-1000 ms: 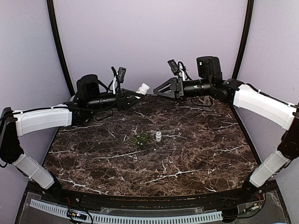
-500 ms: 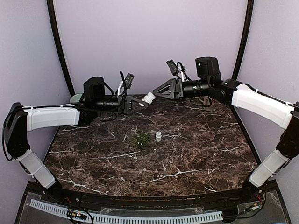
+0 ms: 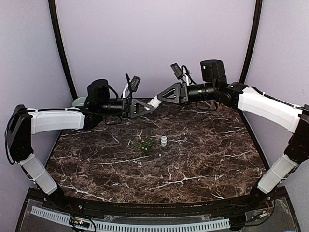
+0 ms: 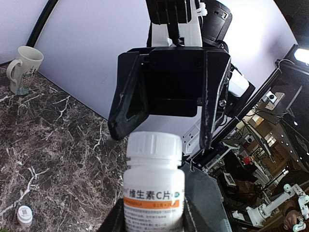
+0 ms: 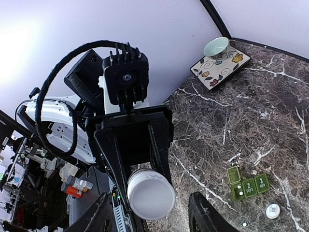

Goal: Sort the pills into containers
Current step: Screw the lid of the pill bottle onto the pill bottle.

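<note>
My left gripper (image 3: 145, 106) is shut on a white pill bottle (image 3: 154, 102) and holds it tilted above the back of the table, cap toward the right arm. In the left wrist view the bottle (image 4: 153, 183) has an orange-striped label and sits between my fingers. My right gripper (image 3: 160, 98) is open and faces the cap (image 5: 150, 194), its fingertips on either side without touching. The green pill organizer (image 3: 145, 144) lies mid-table with one lid open, small white pills (image 5: 240, 192) in one cell. A small white vial (image 3: 163, 140) stands beside it.
A mug (image 4: 23, 69) stands at the back right of the marble table (image 3: 193, 164). A bowl (image 5: 216, 47) rests on a patterned tile (image 5: 227, 65) at the table's back left. One loose white pill (image 5: 244, 224) lies near the organizer.
My left gripper carried the bottle rightward and forward to meet the right gripper. The right gripper edged left, and its fingers now flank the cap.
</note>
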`<state>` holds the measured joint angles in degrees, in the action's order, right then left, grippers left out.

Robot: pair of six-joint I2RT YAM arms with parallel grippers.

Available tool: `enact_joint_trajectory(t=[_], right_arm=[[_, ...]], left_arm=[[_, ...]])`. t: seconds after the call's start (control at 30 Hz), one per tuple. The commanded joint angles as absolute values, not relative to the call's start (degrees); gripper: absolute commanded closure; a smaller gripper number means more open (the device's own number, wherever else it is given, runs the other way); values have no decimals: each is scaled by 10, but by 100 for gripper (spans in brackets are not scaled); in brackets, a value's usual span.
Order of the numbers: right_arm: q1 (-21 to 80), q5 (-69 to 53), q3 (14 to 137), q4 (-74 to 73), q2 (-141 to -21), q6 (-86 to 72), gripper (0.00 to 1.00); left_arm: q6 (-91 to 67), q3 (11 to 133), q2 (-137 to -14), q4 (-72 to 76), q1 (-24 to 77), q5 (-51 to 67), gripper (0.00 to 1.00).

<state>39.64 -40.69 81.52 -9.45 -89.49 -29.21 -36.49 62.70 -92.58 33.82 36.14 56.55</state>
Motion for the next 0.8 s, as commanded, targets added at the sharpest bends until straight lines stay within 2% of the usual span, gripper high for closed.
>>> enact_joint_trajectory(t=[0.0, 0.43, 0.77], right_arm=[[395, -422, 831, -75, -903, -293, 47], [397, -428, 831, -62, -908, -300, 57], [397, -435, 834, -60, -931, -307, 85]], left_arm=[[-373, 649, -929, 363, 358, 584, 83], [-377, 661, -943, 365, 358, 594, 83], [-381, 664, -951, 371, 358, 597, 83]])
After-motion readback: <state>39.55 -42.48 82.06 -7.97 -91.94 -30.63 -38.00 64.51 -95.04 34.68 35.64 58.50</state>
